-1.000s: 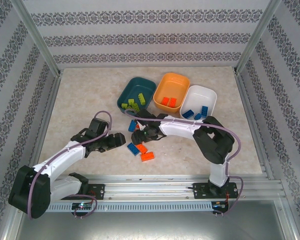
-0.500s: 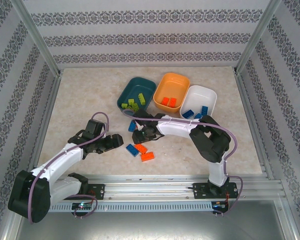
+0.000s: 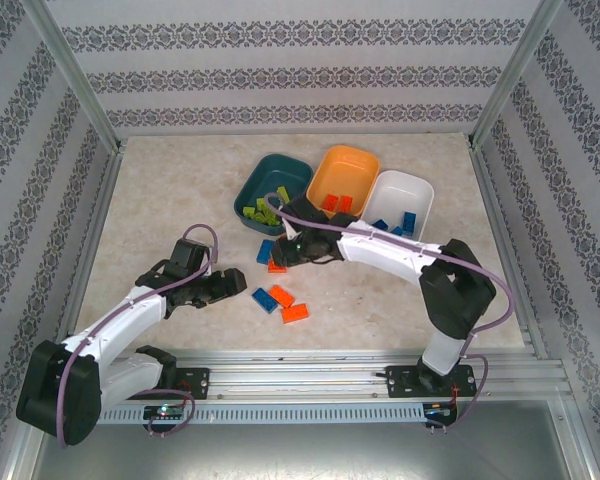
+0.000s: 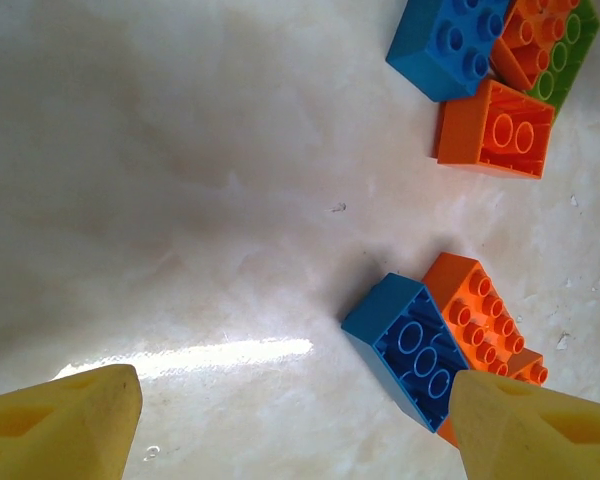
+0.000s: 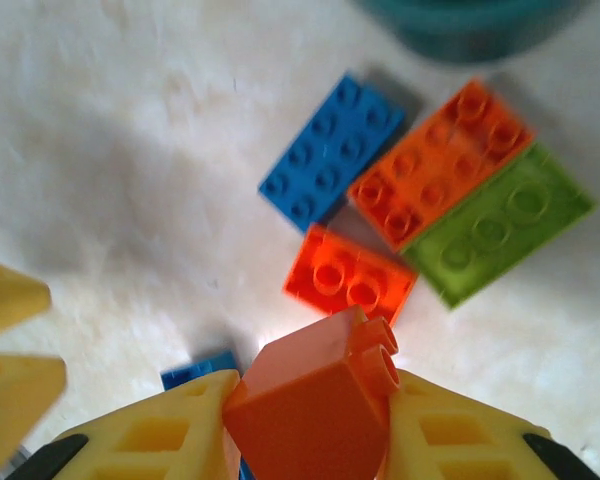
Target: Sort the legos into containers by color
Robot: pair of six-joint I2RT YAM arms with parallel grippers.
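The right hand [image 5: 315, 432] is clamped on an orange-red brick [image 5: 315, 395], held above loose bricks [image 5: 330, 150] on the tabletop [image 5: 130, 150] near the teal tray [image 3: 285, 168]. Light, rigid, slick plastic; it seems tilted in the grip, so flat side walls suit pinching best. The left hand [image 4: 300, 425] gapes wide.

Bright, even light; glare streak on table [image 4: 210, 355]; soft shadows; right wrist view blurred.
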